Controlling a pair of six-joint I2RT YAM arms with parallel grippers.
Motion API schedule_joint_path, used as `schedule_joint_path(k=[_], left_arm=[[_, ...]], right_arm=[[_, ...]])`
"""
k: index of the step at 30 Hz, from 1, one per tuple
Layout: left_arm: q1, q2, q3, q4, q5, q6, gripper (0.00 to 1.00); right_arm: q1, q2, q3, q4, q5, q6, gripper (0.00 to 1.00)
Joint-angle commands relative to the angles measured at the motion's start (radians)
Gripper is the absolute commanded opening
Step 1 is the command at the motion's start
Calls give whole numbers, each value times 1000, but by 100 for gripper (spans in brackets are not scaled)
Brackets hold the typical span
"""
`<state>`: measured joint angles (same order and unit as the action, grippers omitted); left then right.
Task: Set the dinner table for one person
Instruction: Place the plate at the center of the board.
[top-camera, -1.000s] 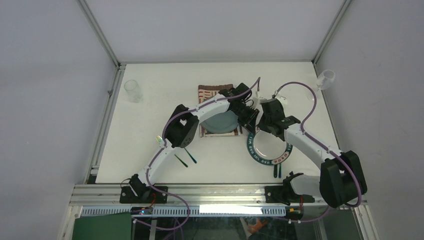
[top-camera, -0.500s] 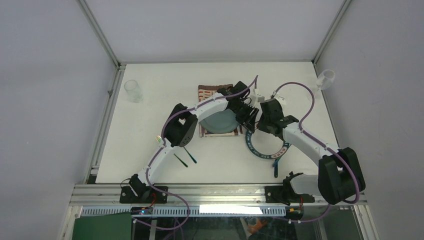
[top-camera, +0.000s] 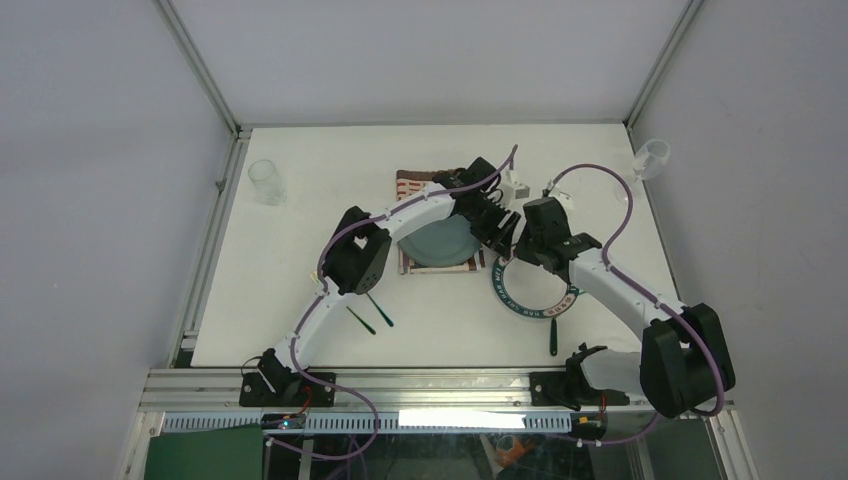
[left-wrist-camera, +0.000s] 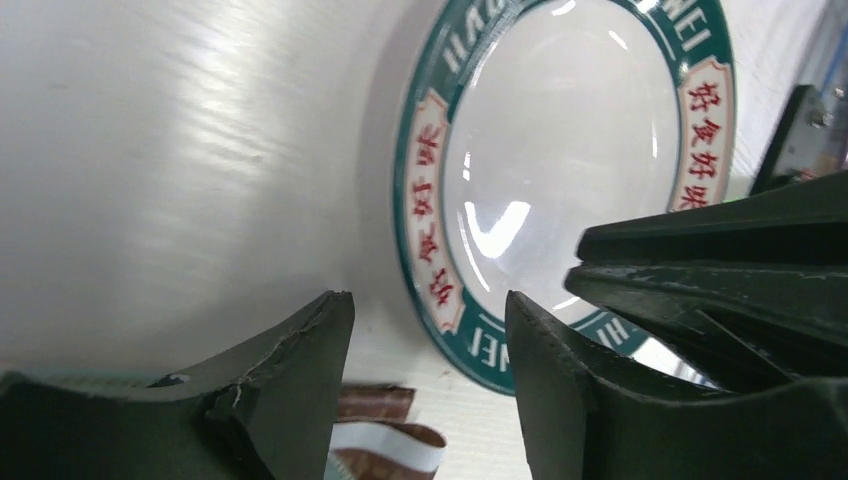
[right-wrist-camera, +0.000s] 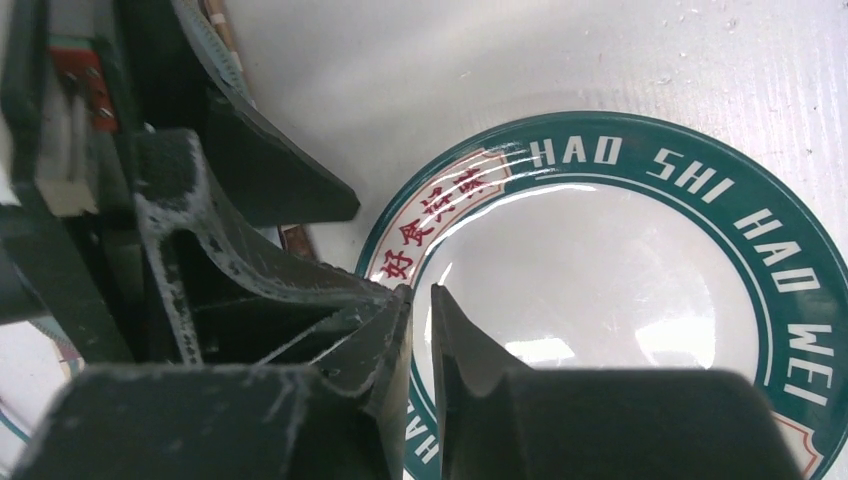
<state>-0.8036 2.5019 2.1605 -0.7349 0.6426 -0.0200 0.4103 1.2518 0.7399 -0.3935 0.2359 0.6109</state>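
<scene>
The white dinner table (top-camera: 300, 230) lies under both grippers. The right gripper (right-wrist-camera: 420, 295) is nearly shut above the plate's rim, and the left gripper (left-wrist-camera: 428, 305) gapes beside it.

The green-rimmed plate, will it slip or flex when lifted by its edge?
Probably rigid: the plate looks like hard glossy ware. Its shiny rim may slip in a gripper pinching it. Flat and shallow, it likely won't roll.

The left arm (top-camera: 415, 212) and right arm (top-camera: 620, 290) have white links, black joint housings and external purple cables (top-camera: 590, 170); the fingers (left-wrist-camera: 290, 380) are dark, wedge-shaped and scuffed.
</scene>
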Motion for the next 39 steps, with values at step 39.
schedule_joint_path(k=[39], left_arm=[[307,-621,-246,61,-189,50,90]], right_arm=[[-28,493,265,-86,148,15,0]])
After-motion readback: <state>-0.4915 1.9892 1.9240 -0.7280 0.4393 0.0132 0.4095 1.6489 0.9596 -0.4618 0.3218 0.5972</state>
